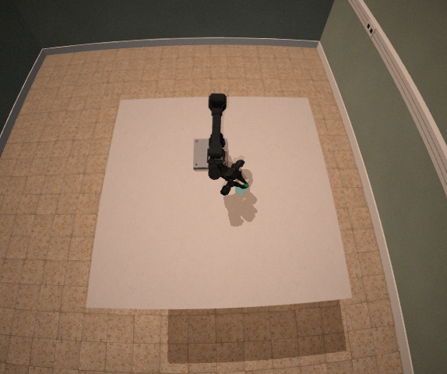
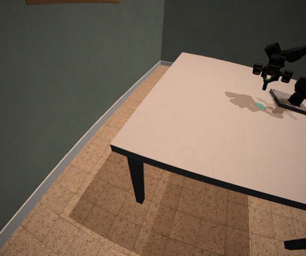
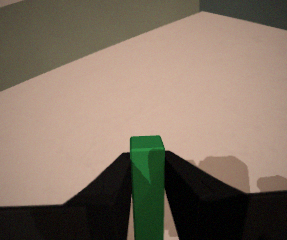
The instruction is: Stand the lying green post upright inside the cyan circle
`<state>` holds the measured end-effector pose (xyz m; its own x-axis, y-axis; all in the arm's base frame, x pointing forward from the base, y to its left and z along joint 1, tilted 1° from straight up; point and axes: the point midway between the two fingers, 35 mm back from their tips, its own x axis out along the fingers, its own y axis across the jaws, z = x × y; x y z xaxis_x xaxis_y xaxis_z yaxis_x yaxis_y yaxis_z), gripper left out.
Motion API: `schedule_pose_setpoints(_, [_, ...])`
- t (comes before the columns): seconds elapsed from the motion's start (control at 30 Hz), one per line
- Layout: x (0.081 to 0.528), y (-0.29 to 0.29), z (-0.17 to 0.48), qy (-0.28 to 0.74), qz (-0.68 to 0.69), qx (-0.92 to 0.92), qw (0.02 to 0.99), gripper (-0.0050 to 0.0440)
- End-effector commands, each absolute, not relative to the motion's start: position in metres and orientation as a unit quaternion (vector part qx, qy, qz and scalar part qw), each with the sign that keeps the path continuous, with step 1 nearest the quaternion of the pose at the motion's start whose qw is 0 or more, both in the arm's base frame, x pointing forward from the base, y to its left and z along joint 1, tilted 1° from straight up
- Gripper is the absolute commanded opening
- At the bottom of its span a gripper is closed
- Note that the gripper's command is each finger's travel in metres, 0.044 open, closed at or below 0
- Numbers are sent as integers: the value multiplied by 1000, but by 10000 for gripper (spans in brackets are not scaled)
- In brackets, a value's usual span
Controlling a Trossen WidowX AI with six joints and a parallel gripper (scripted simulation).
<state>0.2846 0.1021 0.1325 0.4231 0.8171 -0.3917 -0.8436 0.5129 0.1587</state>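
My gripper (image 2: 266, 81) is shut on the green post (image 3: 147, 187) and holds it in the air above the white table. In the exterior view the post (image 2: 265, 84) hangs nearly upright from the fingers, well above the table top. The cyan circle (image 2: 259, 105) lies flat on the table below the gripper, next to the arm's base plate. In the overhead view the gripper (image 1: 237, 183) sits over the cyan circle (image 1: 240, 190) and covers part of it; only a bit of the post (image 1: 246, 185) shows. In the wrist view the post juts out between the two dark fingers.
The arm's grey base plate (image 2: 288, 102) is bolted to the table just behind the circle. The arm's shadow (image 2: 241, 100) falls on the table beside the circle. The table edge (image 2: 202, 176) is far off toward the front.
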Motion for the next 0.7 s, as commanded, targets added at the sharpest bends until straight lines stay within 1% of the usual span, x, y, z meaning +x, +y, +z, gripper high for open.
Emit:
schedule_pose_setpoints(0.0, [283,100,138,194,495,-30,846,22])
schedule_pose_setpoints(0.67, [267,92,143,124,513,-18,849,22])
